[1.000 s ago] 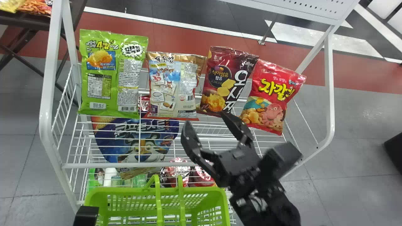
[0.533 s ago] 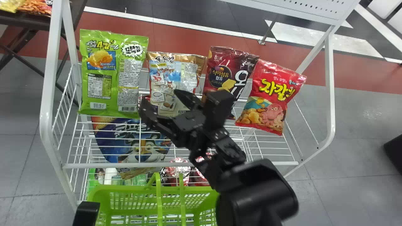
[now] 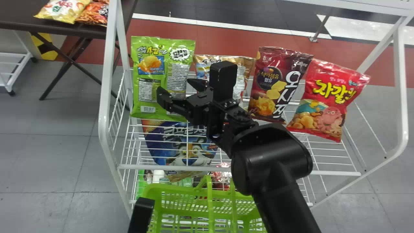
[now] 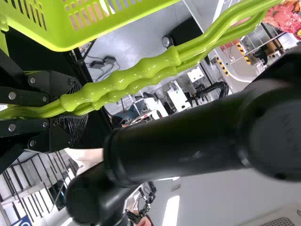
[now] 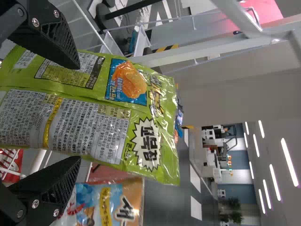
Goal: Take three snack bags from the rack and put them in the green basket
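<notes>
Far left: table (image 3: 19, 24) bearing a yellow bag (image 3: 64, 9) and an orange bag (image 3: 93, 13). Right of it, the white wire rack (image 3: 104, 123).

Near left: left pincer (image 3: 141, 213) at the green basket (image 3: 181, 189). Per left wrist view, left pincer (image 4: 70, 110) clenched on the basket's handles (image 4: 136, 77). Basket sits in front of the rack.

Green snack bag (image 3: 147, 72) upright at the left end of the rack's upper tier; blue bag (image 3: 161, 139) below, seen through the wires.

Right pincer (image 3: 179, 87) over the green bag's right part, released: fingers apart, nothing gripped. Right wrist view gives the green bag beyond the gap; contact cannot be told.

Next rightward, same tier: tan bag (image 3: 247, 64), partly hidden behind the right arm; dark red bag (image 3: 265, 77); bright red bag (image 3: 326, 100), tilted, at the right end.
</notes>
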Robot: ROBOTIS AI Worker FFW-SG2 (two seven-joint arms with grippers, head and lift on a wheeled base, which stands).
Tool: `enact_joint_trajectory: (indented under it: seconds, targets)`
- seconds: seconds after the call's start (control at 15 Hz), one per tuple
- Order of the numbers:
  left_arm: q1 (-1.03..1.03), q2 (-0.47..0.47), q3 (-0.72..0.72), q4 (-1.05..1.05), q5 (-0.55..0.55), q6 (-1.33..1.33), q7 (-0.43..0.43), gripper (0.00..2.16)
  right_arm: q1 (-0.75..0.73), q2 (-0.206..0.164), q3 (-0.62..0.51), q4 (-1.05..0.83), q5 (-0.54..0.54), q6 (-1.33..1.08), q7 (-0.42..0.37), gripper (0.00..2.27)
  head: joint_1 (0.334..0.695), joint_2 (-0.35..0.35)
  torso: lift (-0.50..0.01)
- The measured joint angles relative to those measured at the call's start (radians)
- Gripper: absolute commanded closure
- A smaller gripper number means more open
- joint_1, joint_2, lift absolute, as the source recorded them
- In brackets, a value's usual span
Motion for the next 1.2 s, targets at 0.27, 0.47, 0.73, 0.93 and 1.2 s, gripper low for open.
enact_joint_trajectory:
  seconds: [0.27, 0.47, 0.73, 0.93, 1.2]
  targets:
    - [-0.027, 0.014, -0.022, 0.012, 0.010, 0.000, 0.000, 1.27, -0.054, 0.000, 0.010, 0.063, -0.043, 0.003, 0.040, 2.03, 0.695, -0.120, -0.007]
    - [-0.031, 0.020, -0.028, 0.014, 0.014, -0.005, 0.000, 1.27, -0.053, 0.000, 0.020, 0.050, -0.035, 0.057, 0.047, 2.14, 0.695, -0.110, -0.007]
    - [-0.023, 0.018, -0.024, 0.015, 0.016, -0.020, -0.004, 1.27, 0.043, -0.002, 0.002, -0.091, -0.025, 0.105, 0.058, 2.14, 0.695, -0.119, -0.007]
    - [-0.017, 0.012, -0.014, 0.018, 0.017, -0.023, -0.012, 1.27, 0.159, -0.044, -0.043, -0.279, -0.033, 0.145, 0.075, 2.14, 0.695, -0.171, -0.007]
    - [-0.014, 0.003, -0.006, 0.025, 0.014, -0.030, -0.012, 1.27, 0.360, -0.108, -0.172, -0.562, -0.069, 0.172, 0.102, 2.14, 0.695, -0.317, -0.007]
